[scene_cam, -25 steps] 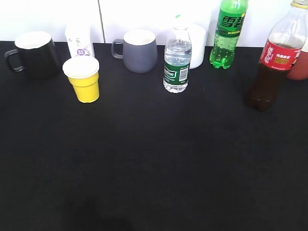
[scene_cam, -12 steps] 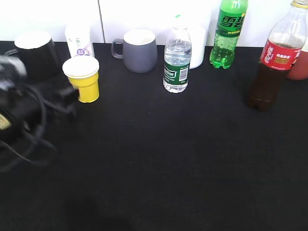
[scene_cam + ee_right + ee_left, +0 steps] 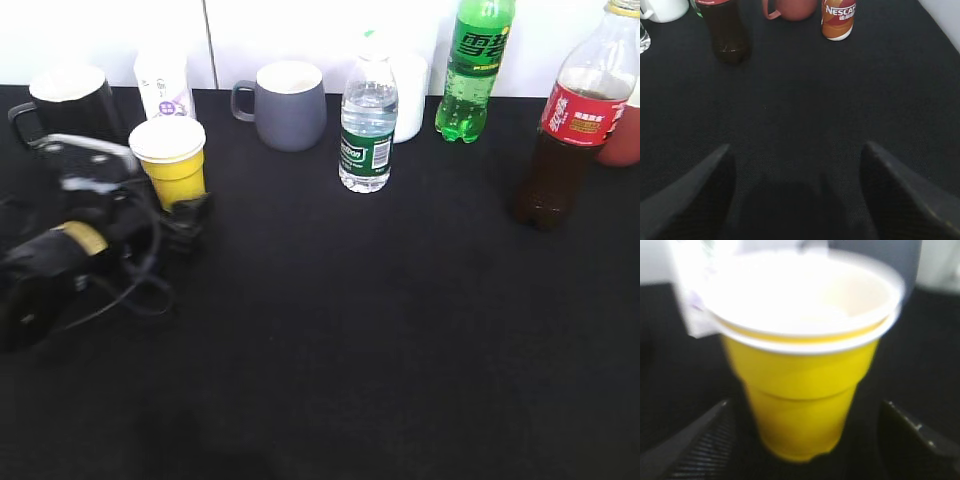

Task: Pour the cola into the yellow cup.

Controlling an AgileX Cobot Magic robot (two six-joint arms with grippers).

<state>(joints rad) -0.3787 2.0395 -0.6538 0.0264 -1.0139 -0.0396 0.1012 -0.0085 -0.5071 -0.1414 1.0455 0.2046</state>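
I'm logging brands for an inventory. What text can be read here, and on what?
"NESCAFE": the brown can.
Green soda bottle: "雪碧" (Sprite).
Cola bottle: white writing on the red label, too small.
Water bottle: green label print, too small.
White carton: purple marks, blurred.

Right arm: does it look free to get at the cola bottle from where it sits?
Probably yes. In the right wrist view the open right claw faces bare black table up to the cola bottle; the red mug and Nescafe can stand aside.

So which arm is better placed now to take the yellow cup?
The left. Its gripper is open with the yellow cup between its fingers. The right gripper is open over bare cloth near the cola.
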